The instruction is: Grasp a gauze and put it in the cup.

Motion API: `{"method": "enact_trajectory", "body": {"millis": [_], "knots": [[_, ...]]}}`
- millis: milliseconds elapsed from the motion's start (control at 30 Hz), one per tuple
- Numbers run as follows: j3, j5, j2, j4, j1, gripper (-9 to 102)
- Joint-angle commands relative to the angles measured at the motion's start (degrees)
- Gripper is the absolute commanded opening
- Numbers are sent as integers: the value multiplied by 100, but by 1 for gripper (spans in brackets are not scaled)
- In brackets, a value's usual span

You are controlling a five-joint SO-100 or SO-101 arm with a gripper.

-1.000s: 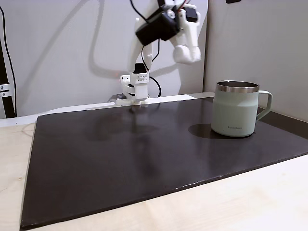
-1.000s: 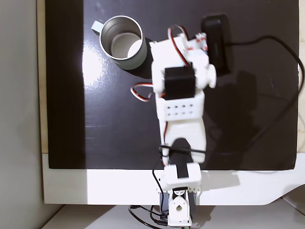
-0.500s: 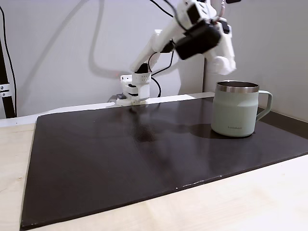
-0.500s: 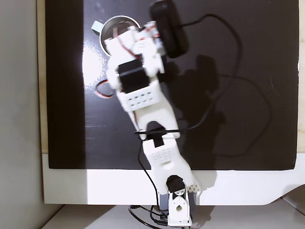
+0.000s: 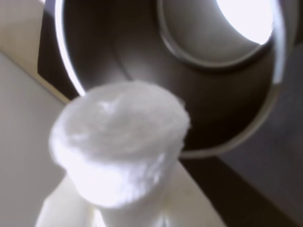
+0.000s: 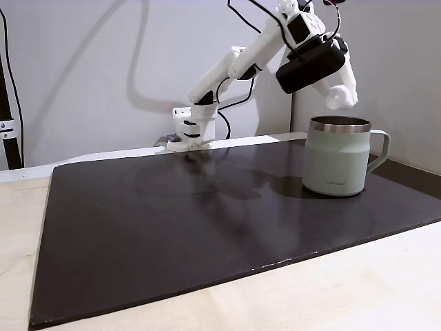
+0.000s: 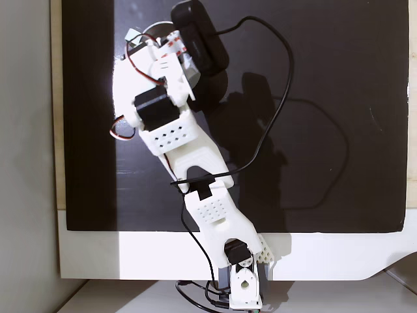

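A dark mat (image 6: 207,221) covers the pale surface (image 6: 358,289). The white arm (image 7: 189,150) reaches out from its base over the cup (image 6: 337,155), which stands upright on the mat at the right of a fixed view. The gripper (image 6: 342,98) hangs just above the steel rim, clamped on the gauze (image 5: 118,142), which sits above the cup's open mouth in the wrist view.

arm: reaches from its base (image 6: 193,127) up and out to the right in a fixed view, elbow high
wrist: pitched down, black camera housing (image 6: 310,65) alongside
gripper (image 6: 342,98): white fingertips low, closed on the gauze (image 5: 120,137)
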Motion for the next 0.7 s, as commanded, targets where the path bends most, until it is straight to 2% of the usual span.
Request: {"method": "enact_trajectory", "body": {"millis": [0, 100, 233, 667], "knots": [[-413, 35, 70, -79, -9, 9], [-483, 88, 62, -53, 35, 20], [-536, 123, 62, 26, 79, 26], [-650, 97, 62, 193, 70, 28]]}}
